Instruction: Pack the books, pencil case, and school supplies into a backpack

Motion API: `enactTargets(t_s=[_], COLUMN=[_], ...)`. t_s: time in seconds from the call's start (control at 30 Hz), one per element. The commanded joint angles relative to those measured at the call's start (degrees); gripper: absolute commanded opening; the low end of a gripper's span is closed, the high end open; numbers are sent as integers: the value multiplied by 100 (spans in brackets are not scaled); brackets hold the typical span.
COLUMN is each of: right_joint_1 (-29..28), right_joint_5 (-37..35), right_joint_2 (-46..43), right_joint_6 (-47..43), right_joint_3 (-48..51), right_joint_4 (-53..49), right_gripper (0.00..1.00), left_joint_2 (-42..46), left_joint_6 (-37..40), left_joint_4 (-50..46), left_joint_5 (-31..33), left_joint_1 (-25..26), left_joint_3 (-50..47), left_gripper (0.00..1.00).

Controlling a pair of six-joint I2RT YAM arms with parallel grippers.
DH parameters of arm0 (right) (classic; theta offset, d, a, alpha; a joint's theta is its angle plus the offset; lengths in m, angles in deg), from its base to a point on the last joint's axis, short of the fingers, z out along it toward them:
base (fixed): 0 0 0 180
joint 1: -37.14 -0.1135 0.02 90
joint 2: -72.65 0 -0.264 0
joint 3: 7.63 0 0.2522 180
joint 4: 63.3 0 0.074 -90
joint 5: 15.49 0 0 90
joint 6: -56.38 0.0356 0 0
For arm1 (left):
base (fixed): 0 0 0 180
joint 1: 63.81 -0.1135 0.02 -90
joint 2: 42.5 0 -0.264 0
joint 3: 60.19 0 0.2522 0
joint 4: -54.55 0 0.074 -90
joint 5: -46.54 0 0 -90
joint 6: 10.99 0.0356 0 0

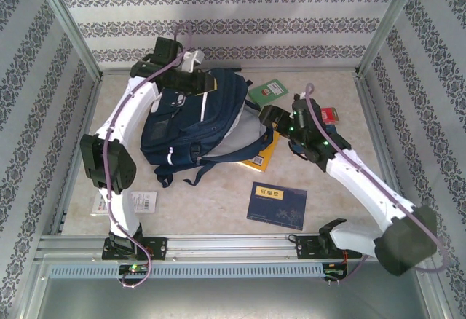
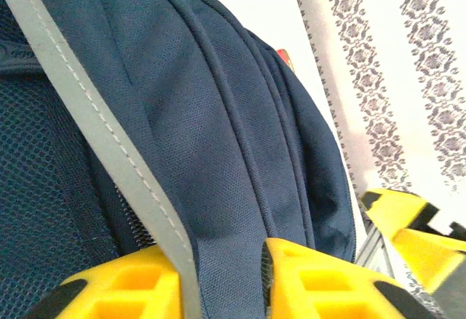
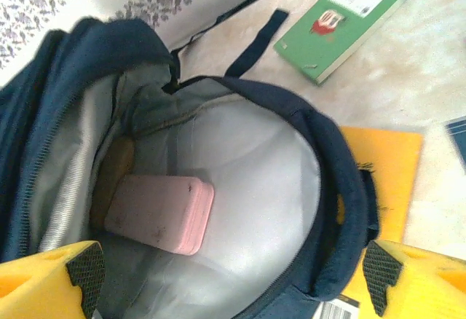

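A lab test booth (aluminium frame (image 1: 233, 247), wallpapered panels (image 1: 233, 13)).

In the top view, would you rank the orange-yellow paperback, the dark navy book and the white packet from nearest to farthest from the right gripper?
1. Orange-yellow paperback, just beside the right gripper.
2. Dark navy book, near the front edge.
3. White packet, far left.

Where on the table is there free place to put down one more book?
Best is the bare table near the front, between the white packet and the navy book. It is crowded by the backpack mouth: green booklet, orange-yellow book, right gripper, red booklet.
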Motion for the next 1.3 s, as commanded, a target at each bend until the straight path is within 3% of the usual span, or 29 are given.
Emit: enactTargets(t_s=[0.0,0.07,0.17,0.47,0.63,0.73,0.8,0.97,1.07,1.27], right_joint_1=[34,34,10,-463,-938,-1229,-1428,-1732,-1828,-2209], right_joint_5=[-504,-390,-303,-233,-210,-208,-181,-62,81,173], right_joint_2=[-174,-246,-457,-986,-1054,-1096,-1123,-1138,-1112,-829], right_joint_6=[-175,-276,-392,-855,-960,-917,-916,-791,-667,-751], right_joint_3=[172,164,235,470,571,700,815,1147,1278,1157], right_joint_4=[-278,-382,-467,-652,-679,-679,-643,-375,-197,-214], right_gripper=[92,92,92,92,92,92,92,92,92,91], left_joint_2=[-30,-32,191,2133,3428,4271,4770,5449,5558,5736], left_joint_6=[-127,-178,-256,-523,-920,-1678,-2217,-3252,-3590,-4466], left_joint_4=[558,588,683,940,307,-219,-574,-860,-627,-897], left_joint_5=[58,141,350,1499,2966,4090,4465,4698,4495,4902], left_joint_1=[191,246,263,262,245,149,-67,-812,-1210,-1322], left_joint_3=[-19,-89,-357,-2167,-3378,-4285,-4952,-6295,-6926,-7519], left_gripper=[35,42,44,63,72,89,99,100,100,100])
